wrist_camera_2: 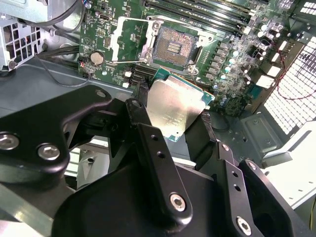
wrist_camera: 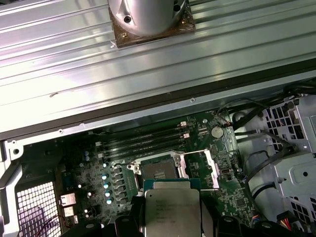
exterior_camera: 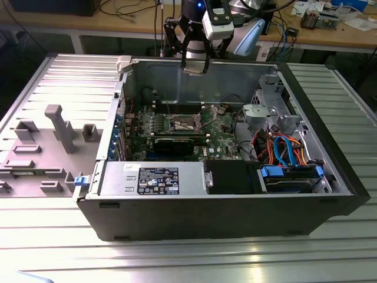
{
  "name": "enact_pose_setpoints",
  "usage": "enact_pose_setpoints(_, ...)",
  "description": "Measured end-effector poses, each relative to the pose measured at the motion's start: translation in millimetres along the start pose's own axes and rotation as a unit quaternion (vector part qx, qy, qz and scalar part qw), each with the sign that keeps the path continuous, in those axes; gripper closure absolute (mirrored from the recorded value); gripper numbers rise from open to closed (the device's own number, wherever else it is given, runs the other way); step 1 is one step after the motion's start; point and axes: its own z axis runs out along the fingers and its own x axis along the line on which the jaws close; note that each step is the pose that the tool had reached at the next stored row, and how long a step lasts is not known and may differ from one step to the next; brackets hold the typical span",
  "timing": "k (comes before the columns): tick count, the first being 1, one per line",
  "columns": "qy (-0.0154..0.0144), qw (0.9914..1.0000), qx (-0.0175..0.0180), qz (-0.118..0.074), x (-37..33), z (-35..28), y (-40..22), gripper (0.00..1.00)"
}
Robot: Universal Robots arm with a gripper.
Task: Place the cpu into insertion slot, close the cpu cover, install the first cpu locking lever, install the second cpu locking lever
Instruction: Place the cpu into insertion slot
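cpu: gripped flat by two opposite edges, metal top up, hanging above the open computer case; not yet seated.
insertion slot: bare and uncovered on the green board, lower than the chip and just beyond its far edge, apart from it.
Alignment: in both wrist views the chip's sides look roughly parallel to the slot's.
cpu cover: swung open, beside the slot.
gripper: clamped on the chip, high over the case's far wall in the exterior view.

A workshop: cable-strewn workbench behind an opened computer case.
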Motion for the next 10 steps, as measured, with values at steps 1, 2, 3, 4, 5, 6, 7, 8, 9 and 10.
enact_pose_setpoints(1, 0.0, 1.0, 0.0, 0.0, 0.0, 0.0, 0.0, 0.45)
enact_pose_setpoints(2, -0.0001, 1.0, 0.0, 0.001, 0.0, 0.0, 0.0, 0.45)
enact_pose_setpoints(3, -0.0001, 1.0, -0.0001, 0.001, 0.0, 0.0, 0.0, 0.45)
enact_pose_setpoints(4, -0.0003, 1.0, -0.0001, 0.003, 0.0, 0.0, 0.0, 0.45)
enact_pose_setpoints(5, -0.0004, 0.99999, -0.0001, 0.004, 0.0, 0.1, 0.0, 0.45)
enact_pose_setpoints(6, -0.0007, 0.99997, -0.0002, 0.008, 0.0, 0.0, 0.0, 0.45)
enact_pose_setpoints(7, -0.001, 0.99994, -0.0002, 0.011, 0.0, 0.1, 0.0, 0.45)
enact_pose_setpoints(8, -0.0013, 0.99989, -0.0003, 0.015, 0.0, 0.1, 0.0, 0.45)
enact_pose_setpoints(9, -0.0014, 0.99987, -0.0004, 0.016, 0.0, 0.1, 0.0, 0.45)
enact_pose_setpoints(10, -0.0015, 0.99986, -0.0004, 0.017, 0.0, 0.1, 0.0, 0.45)
